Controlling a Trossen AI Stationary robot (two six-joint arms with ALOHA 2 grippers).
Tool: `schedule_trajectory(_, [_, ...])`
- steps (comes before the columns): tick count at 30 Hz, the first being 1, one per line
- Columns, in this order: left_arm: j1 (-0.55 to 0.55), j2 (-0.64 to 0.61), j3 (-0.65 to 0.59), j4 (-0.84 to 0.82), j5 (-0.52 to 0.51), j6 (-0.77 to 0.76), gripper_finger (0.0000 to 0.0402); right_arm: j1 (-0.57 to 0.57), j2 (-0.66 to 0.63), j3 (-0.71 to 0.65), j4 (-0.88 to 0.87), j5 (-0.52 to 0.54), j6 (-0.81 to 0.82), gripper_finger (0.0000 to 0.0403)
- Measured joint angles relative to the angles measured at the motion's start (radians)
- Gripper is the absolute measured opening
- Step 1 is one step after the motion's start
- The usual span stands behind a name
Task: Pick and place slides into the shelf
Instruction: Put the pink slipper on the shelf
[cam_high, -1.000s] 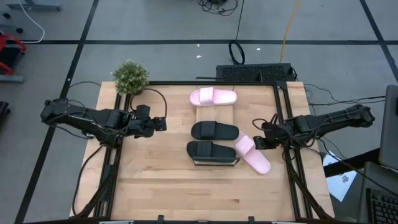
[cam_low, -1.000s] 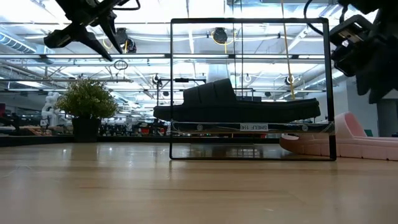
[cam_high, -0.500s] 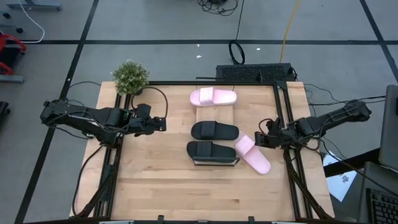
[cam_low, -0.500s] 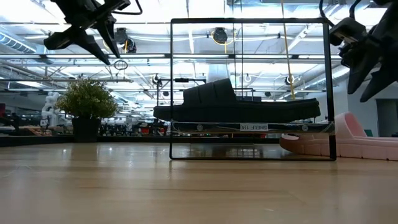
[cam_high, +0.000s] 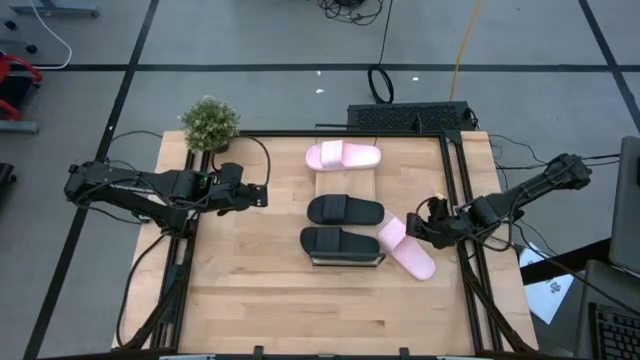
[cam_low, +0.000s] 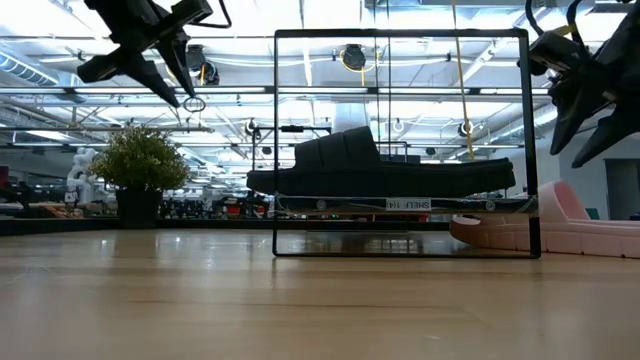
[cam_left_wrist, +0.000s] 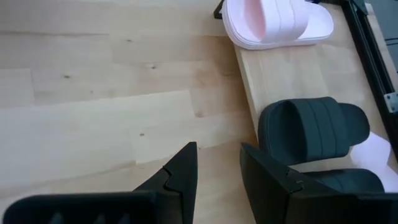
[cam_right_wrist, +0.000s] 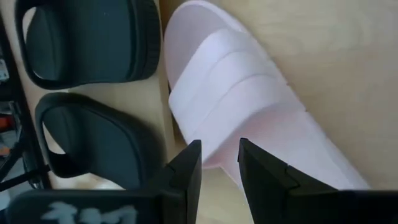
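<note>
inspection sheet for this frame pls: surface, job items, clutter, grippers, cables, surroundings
Surface: wooden table, bare wood in front.
Job's things: shelf mid-table carries one pink slide and two black slides; second pink slide lies on the table beside the shelf, angled.
Clutter: potted plant at the far left corner.
Grippers: left gripper open, empty, above the table left of the shelf; right gripper open, empty, over the loose pink slide.
Cables: black cables along the arms, more on the floor.
Surroundings: grey floor with taped lines; no person seen.

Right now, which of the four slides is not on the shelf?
The pale pink slide lying askew on the bare table beside the shelf, just under the right gripper. The other pink one and both black slides sit on the shelf.
</note>
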Motion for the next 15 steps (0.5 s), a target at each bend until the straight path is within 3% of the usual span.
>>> schedule_trajectory(15, [0.058,0.000,0.000,0.002,0.043,0.080,0.0115,0.074,0.135,0.000,0.097,0.026,0.107,0.0095])
